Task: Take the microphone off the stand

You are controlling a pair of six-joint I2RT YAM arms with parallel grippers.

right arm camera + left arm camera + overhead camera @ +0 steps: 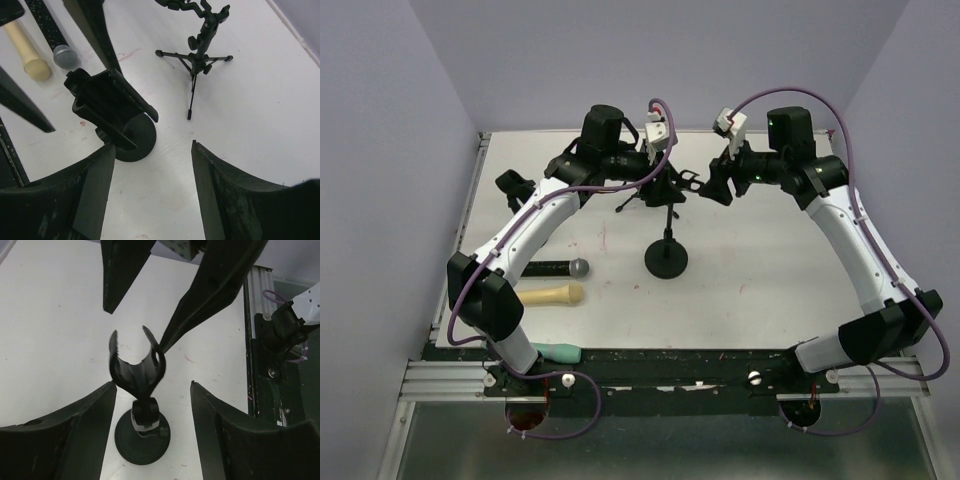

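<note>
The left arm (535, 225) and right arm (855, 235) arch forward and turn inward, wrists facing each other. The left gripper (152, 387) and right gripper (152, 145) sit close together, fingers spread, holding nothing.

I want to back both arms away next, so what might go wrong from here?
The right gripper hangs open with one fingertip at the empty clip; backing off, it may snag the clip and tip the stand. The left gripper, also open, sits close above the same clip, so the arms might bump. The tripod just behind could get knocked.
</note>
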